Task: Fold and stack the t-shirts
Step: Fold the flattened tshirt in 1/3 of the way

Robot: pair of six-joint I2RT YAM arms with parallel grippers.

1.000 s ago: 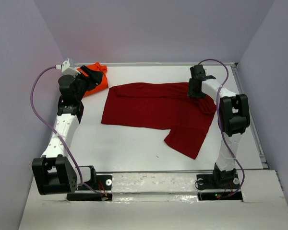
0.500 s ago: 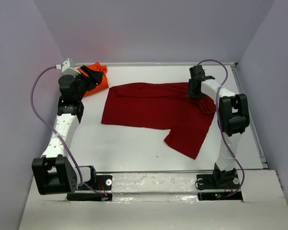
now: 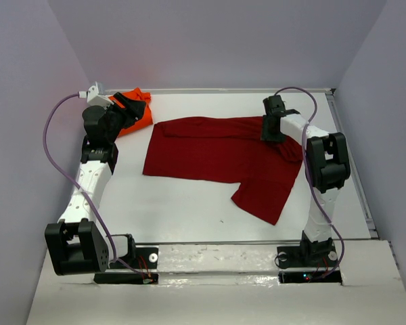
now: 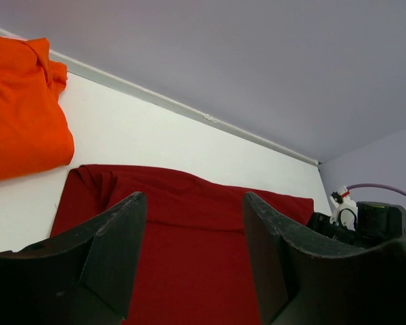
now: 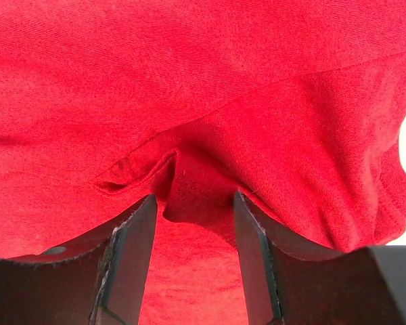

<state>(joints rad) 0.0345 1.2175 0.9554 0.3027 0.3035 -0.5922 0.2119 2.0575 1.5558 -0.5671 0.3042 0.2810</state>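
The dark crimson t-shirt [image 3: 220, 152] lies spread across the table's middle, one part trailing toward the near right. It also fills the right wrist view [image 5: 203, 101] and shows in the left wrist view [image 4: 189, 237]. The orange t-shirt [image 3: 137, 112] lies bunched at the far left corner, also in the left wrist view [image 4: 20, 108]. My right gripper [image 3: 271, 133] is open, low over the crimson shirt's far right edge, its fingers [image 5: 128, 250] straddling a raised fold. My left gripper [image 3: 130, 108] is open and empty, held above the orange shirt.
The white table [image 3: 183, 210] is walled by grey panels at the back and sides. A metal rail [image 3: 223, 242] runs along the near edge by the arm bases. The right arm's purple cable [image 3: 298, 91] loops over the far right.
My right gripper has shifted slightly left over the crimson shirt's far edge. The left arm and both shirts look unchanged.
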